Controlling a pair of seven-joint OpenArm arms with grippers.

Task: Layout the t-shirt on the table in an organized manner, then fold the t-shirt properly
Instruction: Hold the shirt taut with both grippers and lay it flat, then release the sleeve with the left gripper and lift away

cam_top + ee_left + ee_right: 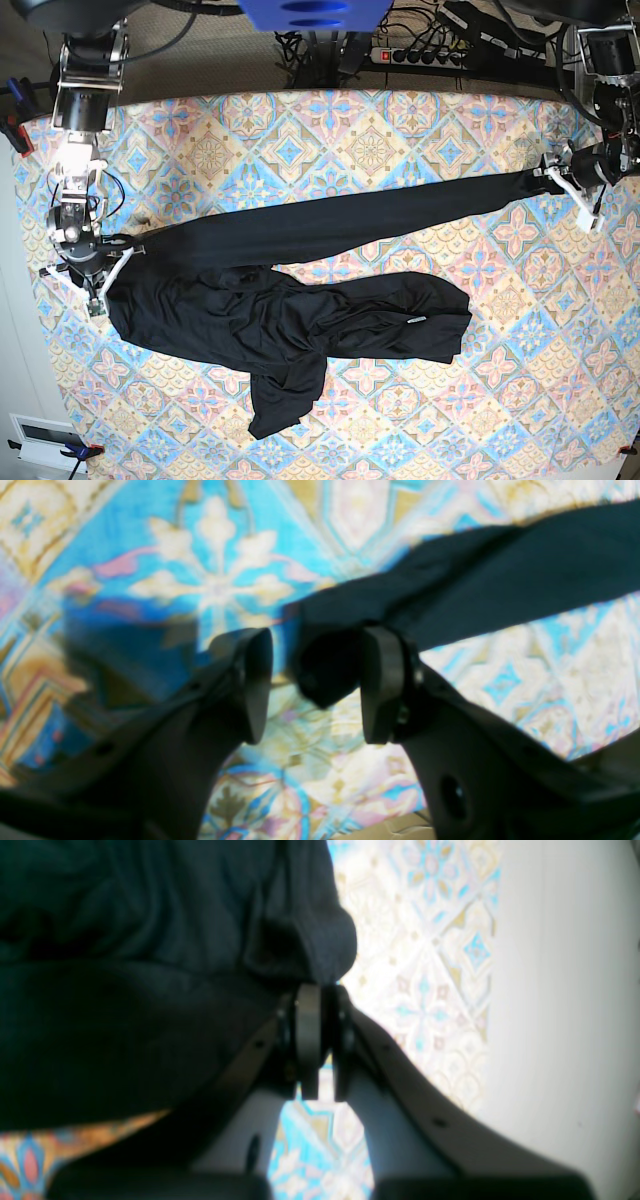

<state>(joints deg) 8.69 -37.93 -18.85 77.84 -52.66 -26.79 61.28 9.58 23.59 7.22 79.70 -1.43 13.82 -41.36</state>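
Left gripper [316,685] stood parted at the sleeve end of the t-shirt [290,310]; right gripper [320,1040] pinched its fabric over the table [400,130].

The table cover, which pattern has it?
Pastel table cloth: blue, pink, cream diamond floral tiles; base view shows it best.

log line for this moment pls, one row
left tool: open, sleeve cuff between fingers | right tool: shut on t-shirt | t-shirt: bunched, one sleeve stretched across table
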